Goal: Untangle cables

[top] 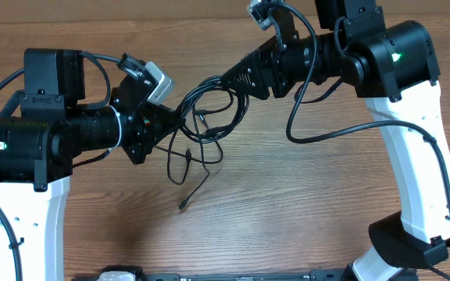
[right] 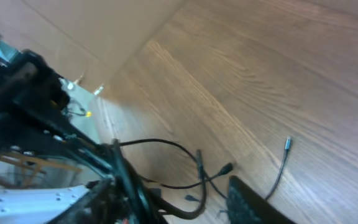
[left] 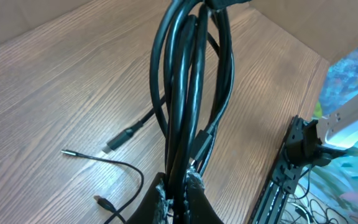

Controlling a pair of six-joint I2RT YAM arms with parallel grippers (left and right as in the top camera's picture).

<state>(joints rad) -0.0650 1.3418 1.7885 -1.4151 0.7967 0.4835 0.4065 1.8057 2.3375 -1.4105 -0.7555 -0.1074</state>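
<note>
The cables (top: 207,109) are thin black wires, looped and knotted, stretched between my two grippers above the table. My left gripper (top: 169,125) is shut on the lower end of the bundle. The left wrist view shows its jaws (left: 179,190) pinching several strands (left: 191,74) that rise upward. My right gripper (top: 226,78) is at the upper end of the loops. In the right wrist view its fingers (right: 191,199) stand apart, and the bundle (right: 135,186) lies against the left finger. Loose plug ends (top: 183,204) hang down toward the wood.
Above the wooden table (top: 287,211) hang loose plug ends (left: 114,146) and a thin jack tip (left: 67,152) under the bundle. A black rail (left: 284,174) runs along the table's edge. A thick arm cable (top: 319,133) loops beside the right arm.
</note>
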